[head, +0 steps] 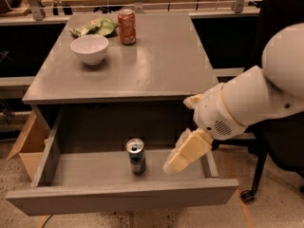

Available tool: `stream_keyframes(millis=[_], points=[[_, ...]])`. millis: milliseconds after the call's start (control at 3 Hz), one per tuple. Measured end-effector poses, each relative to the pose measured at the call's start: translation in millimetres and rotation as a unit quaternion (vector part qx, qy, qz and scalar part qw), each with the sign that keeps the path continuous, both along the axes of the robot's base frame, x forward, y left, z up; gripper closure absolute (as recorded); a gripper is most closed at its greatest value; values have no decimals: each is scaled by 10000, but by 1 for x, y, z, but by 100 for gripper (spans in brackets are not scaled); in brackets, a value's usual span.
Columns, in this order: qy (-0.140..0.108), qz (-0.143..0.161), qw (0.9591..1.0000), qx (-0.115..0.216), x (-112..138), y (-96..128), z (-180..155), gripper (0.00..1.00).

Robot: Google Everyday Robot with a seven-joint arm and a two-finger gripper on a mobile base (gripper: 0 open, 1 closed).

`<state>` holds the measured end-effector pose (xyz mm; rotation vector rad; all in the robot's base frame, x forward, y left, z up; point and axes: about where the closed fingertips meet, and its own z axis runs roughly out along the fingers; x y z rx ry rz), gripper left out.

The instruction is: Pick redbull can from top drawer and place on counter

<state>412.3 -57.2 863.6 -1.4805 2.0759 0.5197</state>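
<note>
The redbull can stands upright in the open top drawer, near its middle. The gripper hangs over the drawer's right part, a little to the right of the can and not touching it. The white arm reaches in from the right. The counter lies above and behind the drawer.
On the counter stand a white bowl, an orange-red soda can and a green bag at the back left. A cardboard box sits on the floor at the left. A black chair stands at the right.
</note>
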Motion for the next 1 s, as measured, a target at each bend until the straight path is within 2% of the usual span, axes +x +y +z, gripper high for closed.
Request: stream_keyframes(millis=[333, 1000], points=[[148, -201, 9996, 115, 8, 9, -41, 0], [375, -322, 9988, 45, 28, 38, -111, 0]])
